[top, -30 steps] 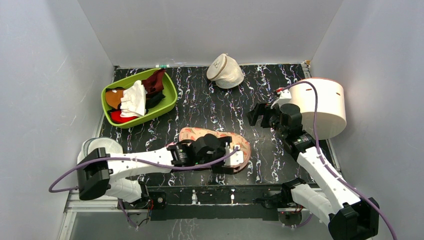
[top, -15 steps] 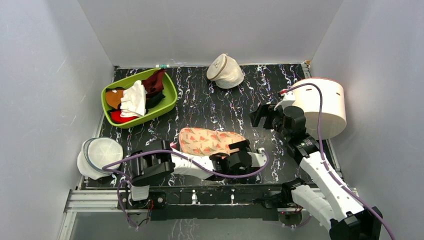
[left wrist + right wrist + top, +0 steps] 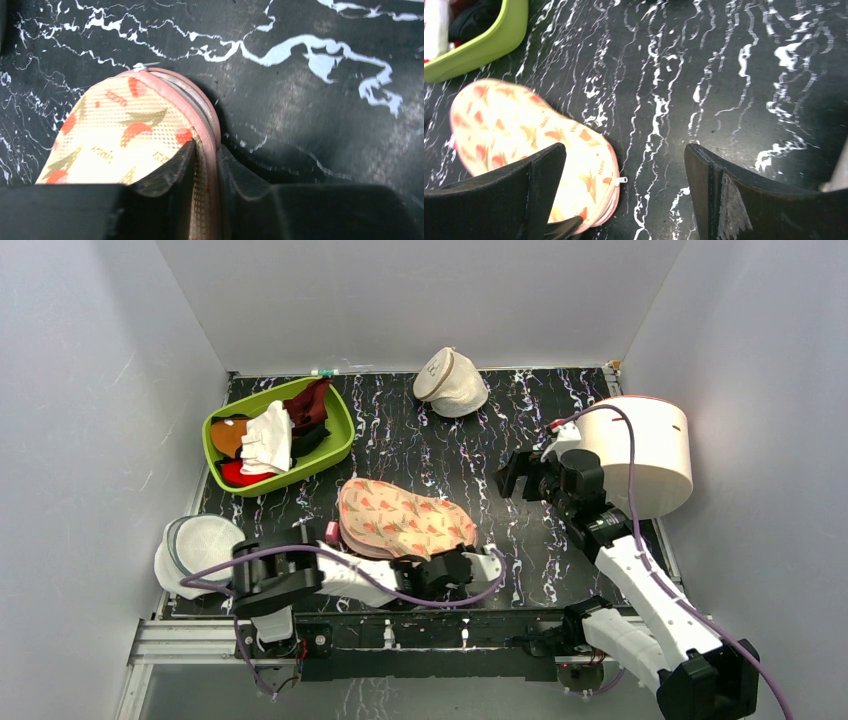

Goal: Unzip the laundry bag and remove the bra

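The peach-pink printed laundry bag (image 3: 400, 518) lies zipped shut on the black marbled table, near the middle front. My left gripper (image 3: 434, 558) is at its near edge. In the left wrist view, the left gripper (image 3: 207, 162) is shut on the laundry bag's (image 3: 115, 130) pink zipper seam. My right gripper (image 3: 514, 476) hovers open to the bag's right, apart from it. The right wrist view shows this right gripper (image 3: 624, 150) empty above the table, with the laundry bag (image 3: 524, 125) and its small white zipper pull (image 3: 622, 180) at the left finger. The bra is hidden.
A green bin (image 3: 342, 436) with clothes stands at the back left. A cream domed pouch (image 3: 452, 382) lies at the back. A white round mesh bag (image 3: 198, 546) sits front left, and a big white cylinder (image 3: 650, 455) at the right edge.
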Robot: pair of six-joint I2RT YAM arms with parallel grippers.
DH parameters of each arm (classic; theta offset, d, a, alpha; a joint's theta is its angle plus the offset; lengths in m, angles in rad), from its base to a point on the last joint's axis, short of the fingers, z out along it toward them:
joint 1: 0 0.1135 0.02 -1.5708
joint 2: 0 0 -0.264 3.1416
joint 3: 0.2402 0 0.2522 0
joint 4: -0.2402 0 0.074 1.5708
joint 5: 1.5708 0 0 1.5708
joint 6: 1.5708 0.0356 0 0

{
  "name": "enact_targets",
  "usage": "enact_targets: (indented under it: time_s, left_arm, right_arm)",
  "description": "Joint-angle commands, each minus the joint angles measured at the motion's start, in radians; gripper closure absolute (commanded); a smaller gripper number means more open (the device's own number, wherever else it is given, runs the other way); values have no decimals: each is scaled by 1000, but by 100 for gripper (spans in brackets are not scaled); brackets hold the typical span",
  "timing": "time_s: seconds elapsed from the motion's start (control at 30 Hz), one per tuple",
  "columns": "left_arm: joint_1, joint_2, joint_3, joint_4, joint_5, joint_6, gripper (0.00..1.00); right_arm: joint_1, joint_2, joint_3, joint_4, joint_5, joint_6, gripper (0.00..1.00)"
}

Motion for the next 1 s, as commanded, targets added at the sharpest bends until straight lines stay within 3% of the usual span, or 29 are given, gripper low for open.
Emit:
enact_targets:
  time_s: [0.0,0.07,0.2,0.33,0.5,0.77,0.97]
  left_arm:
    - [-2,-219,-104,77,76,-16,92]
    - [1,-292,-166,111,98,-3,100]
    - [4,-427,-293,171,168,47,100]
    - [8,-546,-380,171,201,62,100]
    - [8,-705,-482,165,204,50,100]
    - [9,-953,-542,40,206,83,100]
    - [8,-1008,-557,11,217,83,100]
  right_arm:
    - [-5,33,-27,109,-187,-32,14]
    - [-5,48,-56,161,-287,-36,15]
    - [-4,79,-162,373,-535,-8,23]
    - [7,133,-251,575,-666,38,34]
    - [28,204,-288,673,-788,36,43]
    - [190,250,-283,699,-782,-35,50]
    - [194,311,-253,696,-802,-34,47]
